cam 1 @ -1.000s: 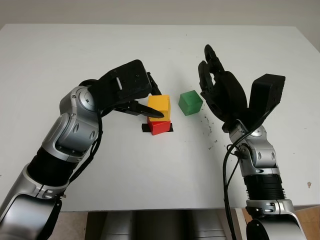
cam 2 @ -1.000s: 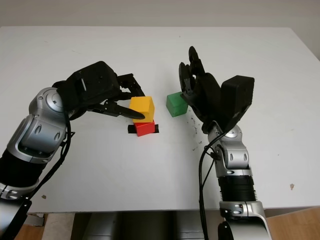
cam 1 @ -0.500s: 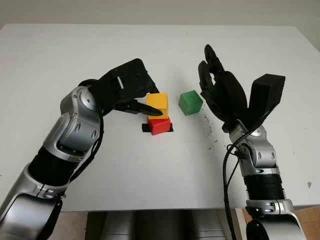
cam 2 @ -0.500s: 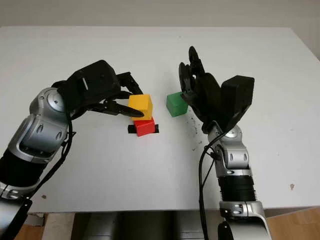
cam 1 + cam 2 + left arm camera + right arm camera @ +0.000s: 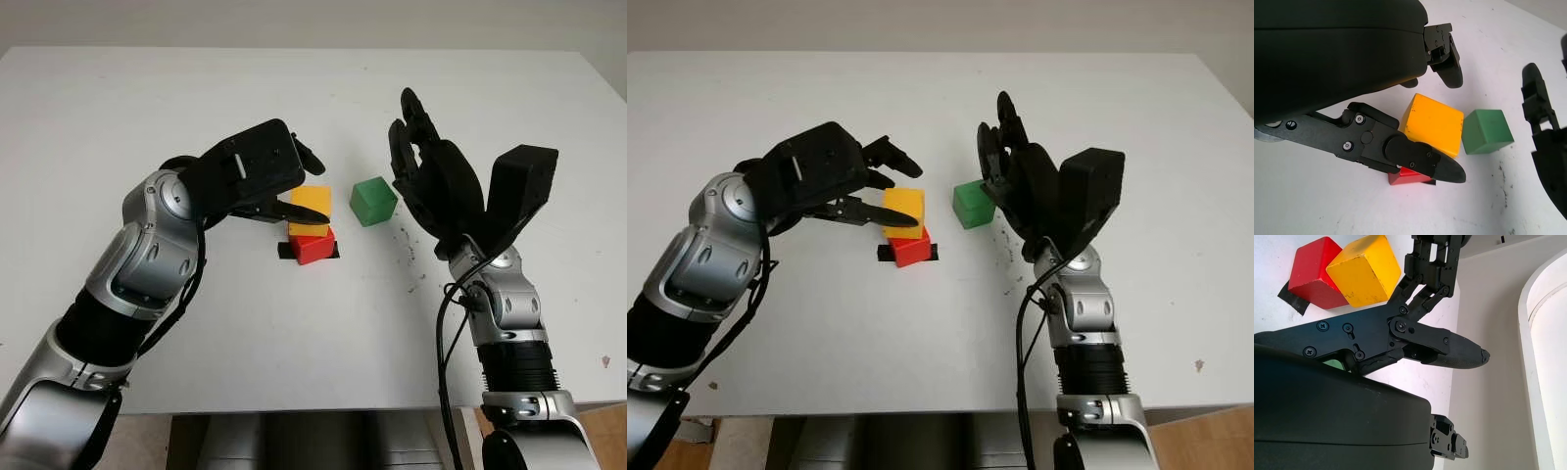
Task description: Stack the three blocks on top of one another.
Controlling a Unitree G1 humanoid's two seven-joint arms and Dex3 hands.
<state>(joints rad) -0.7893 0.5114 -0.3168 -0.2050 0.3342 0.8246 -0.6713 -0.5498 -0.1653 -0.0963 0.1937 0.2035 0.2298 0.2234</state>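
The yellow block (image 5: pixel 312 203) sits on top of the red block (image 5: pixel 313 245) near the table's middle, slightly offset toward the left. My left hand (image 5: pixel 313 192) is open around the yellow block: the upper fingers (image 5: pixel 1447 63) stand off it and the thumb (image 5: pixel 1420 159) crosses in front of its lower edge. The green block (image 5: pixel 373 201) stands alone on the table just to the right. My right hand (image 5: pixel 423 162) hangs open, raised beside and to the right of the green block. The right wrist view shows the yellow block (image 5: pixel 1364 269) and the red block (image 5: pixel 1315 271).
A small black tape mark (image 5: pixel 284 251) lies under the red block. The white table (image 5: pixel 294 333) has small dark specks (image 5: pixel 407 250) to the right of the stack. Its far edge meets a pale wall.
The left hand lowered the yellow block onto the red one and its fingers have come off it. The right hand and the green block have not moved.
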